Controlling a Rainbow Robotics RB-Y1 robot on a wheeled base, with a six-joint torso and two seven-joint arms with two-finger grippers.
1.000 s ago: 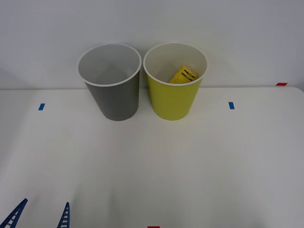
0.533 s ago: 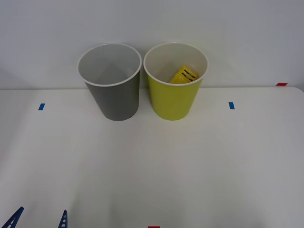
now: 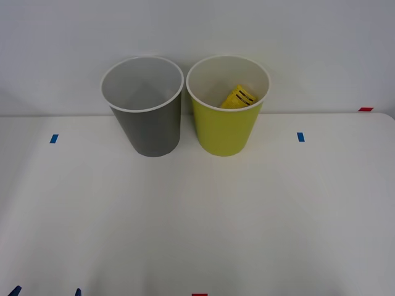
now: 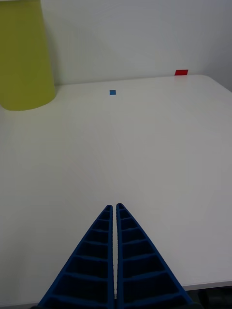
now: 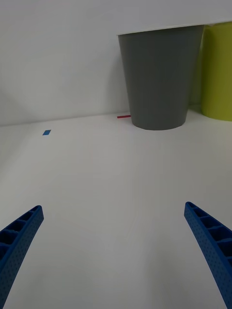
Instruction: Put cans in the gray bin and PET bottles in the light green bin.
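The PET bottle (image 3: 239, 98) sits down inside the light green bin (image 3: 226, 132), yellow label and black stripes showing, leaning against the bin's far inner wall. That bin stands upright at the back of the white table (image 3: 197, 209), close to the wall, and right beside it on the left is the gray bin (image 3: 148, 129), also upright, white inside. The two rims are nearly touching. Out on the table, a small blue tape mark (image 3: 54, 139) lies to the left of the bins and another blue mark (image 3: 300, 137) to the right, with a red mark (image 3: 366, 109) at the far right edge and a red mark (image 3: 199, 295) at the near edge. Down at the near left corner, the left pincer (image 5: 116, 251) is spread wide open, gripping nothing, above bare table and facing the gray bin. The right pincer (image 4: 115, 208) is pressed closed, fingers together and nothing between them, low over the table with the light green bin well ahead of it.
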